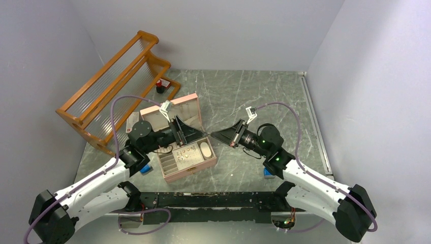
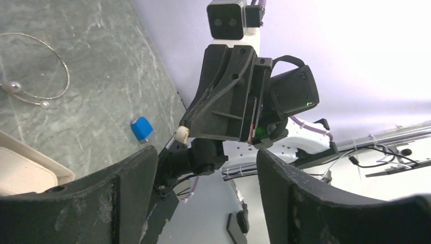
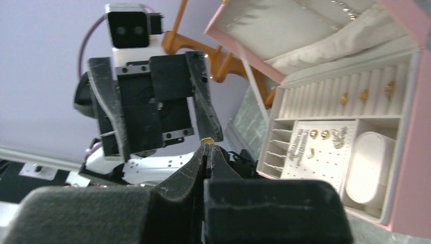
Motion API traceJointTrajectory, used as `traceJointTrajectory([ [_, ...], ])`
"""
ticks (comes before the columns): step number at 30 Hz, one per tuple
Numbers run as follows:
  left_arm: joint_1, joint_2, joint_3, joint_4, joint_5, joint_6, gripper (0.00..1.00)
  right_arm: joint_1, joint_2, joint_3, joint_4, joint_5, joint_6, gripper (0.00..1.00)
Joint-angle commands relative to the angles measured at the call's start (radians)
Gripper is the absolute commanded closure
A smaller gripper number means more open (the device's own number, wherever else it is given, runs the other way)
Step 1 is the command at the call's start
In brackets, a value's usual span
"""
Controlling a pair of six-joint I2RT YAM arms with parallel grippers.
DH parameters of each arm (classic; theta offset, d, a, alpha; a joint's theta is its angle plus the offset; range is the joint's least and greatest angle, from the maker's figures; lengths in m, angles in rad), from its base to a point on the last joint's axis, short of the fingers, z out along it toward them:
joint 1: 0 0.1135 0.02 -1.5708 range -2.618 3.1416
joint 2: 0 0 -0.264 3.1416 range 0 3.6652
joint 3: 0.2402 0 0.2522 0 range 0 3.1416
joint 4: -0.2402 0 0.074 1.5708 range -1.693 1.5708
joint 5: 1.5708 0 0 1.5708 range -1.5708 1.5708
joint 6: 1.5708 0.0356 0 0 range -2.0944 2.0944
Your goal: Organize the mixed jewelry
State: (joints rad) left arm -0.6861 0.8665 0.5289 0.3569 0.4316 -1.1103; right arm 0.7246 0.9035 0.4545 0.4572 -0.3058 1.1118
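Right wrist view, nearest first: what is being pinched?

The right gripper (image 3: 206,152) has its fingers pressed together, and a tiny gold piece (image 3: 206,140) sits right at their tips, barely proud of the pads.

And just beyond it?

The left gripper (image 3: 167,142) faces it head-on with its fingers spread wide, gripping nothing. I read this as a hand-over, or a two-handed fiddle with the piece. Which of the two I cannot tell.

How to do it well?

Slowly. So little of the piece sticks out that the left fingers should close on the exposed end only, square to it. The right should let go only once that pinch looks firm. A skewed close could flick the piece away, and it would be hard to spot on the veined table (image 2: 101,76).

Where should it end up?

Probably in the open pink box (image 3: 414,152) off to the side. Other gold pieces (image 3: 325,134) sit there on the padded card and in the slotted rows.

Anything lying further off?

The left wrist view shows the thin wire hoop (image 2: 66,73) flat on the table, apart from the box, with a blue block (image 2: 142,128) nearer the arms.
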Motion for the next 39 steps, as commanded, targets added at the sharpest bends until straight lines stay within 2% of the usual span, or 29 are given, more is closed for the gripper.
traceJointTrajectory([
  [1, 0.004, 0.021, -0.012, 0.139, 0.062, -0.070, 0.29, -0.006, 0.007, -0.013, 0.154, -0.070, 0.059, 1.00],
  [10, 0.004, 0.071, -0.034, 0.265, 0.091, -0.124, 0.44, -0.005, 0.025, 0.001, 0.183, -0.105, 0.064, 1.00],
  [23, 0.004, 0.106, -0.020, 0.305, 0.125, -0.129, 0.71, -0.005, 0.031, 0.007, 0.197, -0.122, 0.071, 1.00],
  [28, 0.003, 0.113, -0.019, 0.315, 0.133, -0.130, 0.77, -0.005, 0.029, 0.010, 0.195, -0.119, 0.068, 1.00],
  [33, 0.004, 0.092, -0.007, 0.275, 0.111, -0.100, 0.88, -0.006, 0.022, 0.005, 0.188, -0.108, 0.068, 1.00],
  [36, 0.004, 0.063, 0.017, 0.184, 0.077, -0.033, 0.90, -0.005, 0.011, 0.007, 0.168, -0.095, 0.061, 1.00],
  [39, 0.003, 0.038, 0.067, 0.028, 0.036, 0.066, 0.91, -0.006, -0.006, 0.010, 0.127, -0.071, 0.053, 0.86],
])
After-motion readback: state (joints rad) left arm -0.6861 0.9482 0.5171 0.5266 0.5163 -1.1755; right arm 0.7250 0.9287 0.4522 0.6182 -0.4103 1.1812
